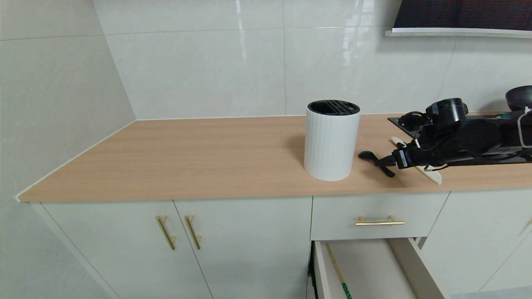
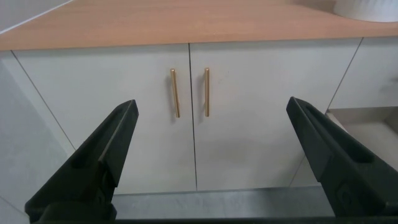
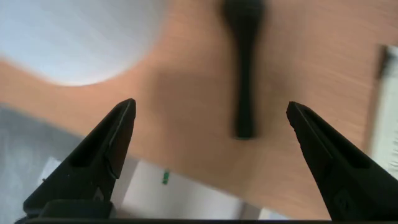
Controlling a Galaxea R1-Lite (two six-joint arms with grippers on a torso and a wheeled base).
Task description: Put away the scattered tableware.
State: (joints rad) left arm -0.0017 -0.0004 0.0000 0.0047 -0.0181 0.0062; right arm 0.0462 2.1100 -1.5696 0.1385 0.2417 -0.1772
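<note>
1. Nearest the viewer, below the desk edge, a smooth pale drawer (image 1: 374, 270) stands open, with a thin wooden chopstick (image 1: 336, 270), green at its tip, lying inside.
2. The left tool (image 2: 211, 104) gapes wide and empty, facing flat white cabinet doors (image 2: 249, 124) with slim gold bar handles (image 2: 175, 93).
3. Over the wood-grain desk (image 1: 208, 158), the right tool (image 3: 210, 104) spreads wide, gripping nothing, with a black spoon (image 3: 244, 68) lying flat between its fingers' line.
4. Just beside the spoon stands a white ribbed cylindrical holder (image 1: 331, 143) with a black slotted top. A flat white paddle (image 1: 432, 174) lies under the right arm.
</note>
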